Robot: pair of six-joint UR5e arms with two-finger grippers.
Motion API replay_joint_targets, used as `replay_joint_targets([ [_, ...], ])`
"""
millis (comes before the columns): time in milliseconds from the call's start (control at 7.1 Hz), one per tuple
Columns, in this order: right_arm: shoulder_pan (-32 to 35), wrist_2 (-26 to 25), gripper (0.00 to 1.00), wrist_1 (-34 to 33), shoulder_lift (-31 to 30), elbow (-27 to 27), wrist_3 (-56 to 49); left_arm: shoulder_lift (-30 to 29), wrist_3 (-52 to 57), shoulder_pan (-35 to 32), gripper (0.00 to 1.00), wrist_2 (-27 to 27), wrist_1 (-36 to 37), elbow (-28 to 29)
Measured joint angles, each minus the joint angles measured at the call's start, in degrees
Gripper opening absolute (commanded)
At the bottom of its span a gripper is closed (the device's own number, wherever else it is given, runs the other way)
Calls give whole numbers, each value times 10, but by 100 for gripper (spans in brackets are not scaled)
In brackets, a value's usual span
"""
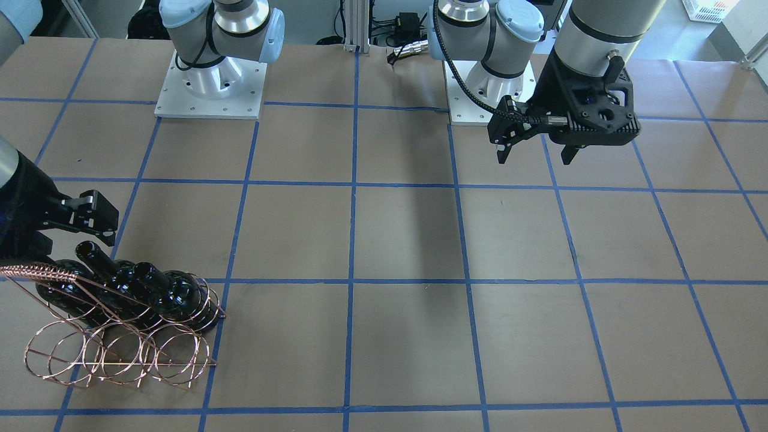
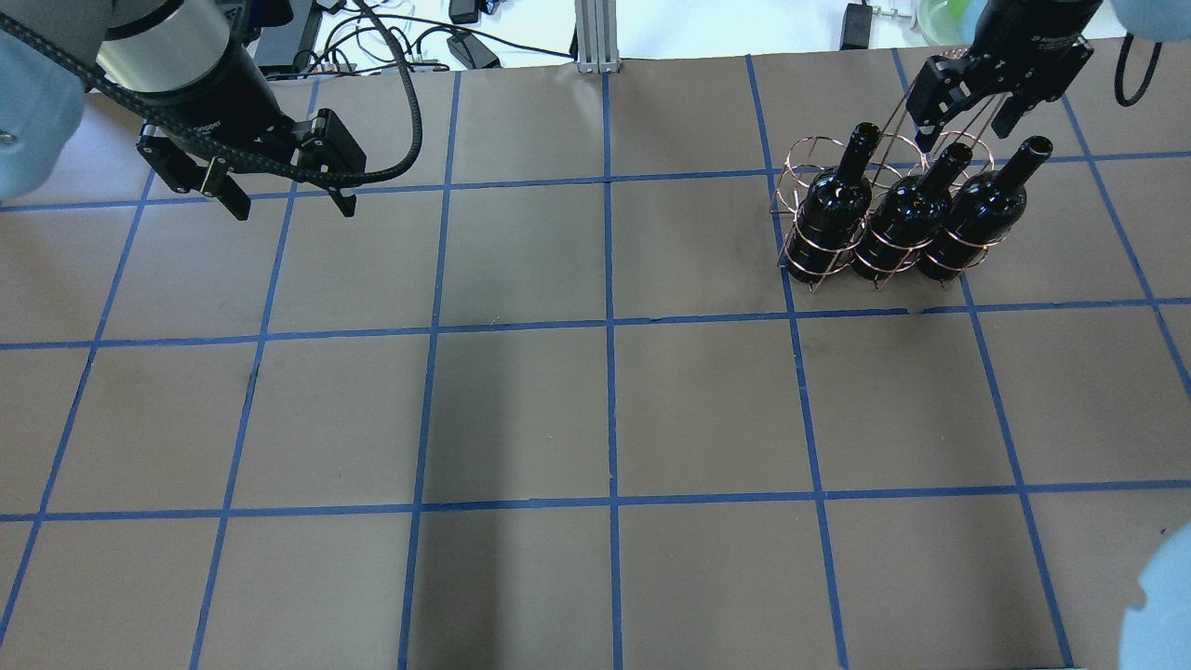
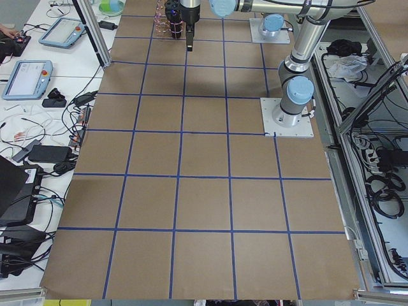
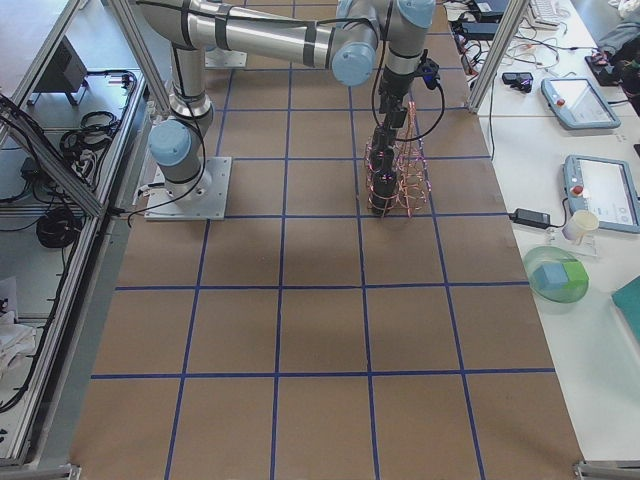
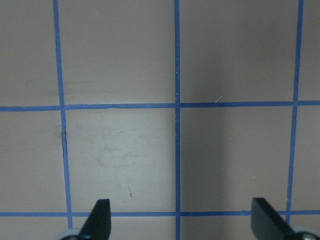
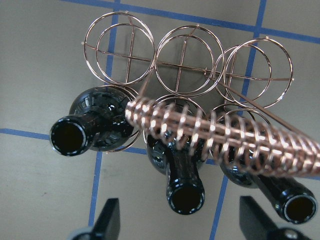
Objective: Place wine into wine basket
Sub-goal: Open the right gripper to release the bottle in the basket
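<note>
Three identical dark glossy wine bottles stand in the copper wire basket (image 2: pixel 798 163), in its row nearer the robot: one at the left (image 2: pixel 836 209), one in the middle (image 2: pixel 907 219), one at the right (image 2: pixel 982 209). I cannot tell which one is the task's wine. My right gripper (image 2: pixel 968 121) is open and empty, just above the bottle necks. In the right wrist view its fingers (image 6: pixel 110 220) flank the middle bottle's mouth (image 6: pixel 186 192), and the braided handle (image 6: pixel 210 132) crosses above. My left gripper (image 2: pixel 293 207) is open and empty, far off over bare table.
The basket's far row of rings (image 6: pixel 120 45) holds nothing. The brown table has a blue tape grid (image 2: pixel 609 326). The arm bases (image 1: pixel 210 90) stand at the robot's edge. Cables and devices lie beyond the table's far edge (image 2: pixel 465 46).
</note>
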Motion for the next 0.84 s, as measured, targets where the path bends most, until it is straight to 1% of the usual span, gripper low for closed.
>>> replay_joint_targets([
  [422,5,3,100,45,-79,13,32,0,-1,0,100,0,0,-1],
  [704,27,-1,100,75,-131,24,75,0,-4,0,100,-1,0,-1],
  [845,39,-3,100,91,-146,25,103,0,-4,0,100,-1,0,0],
])
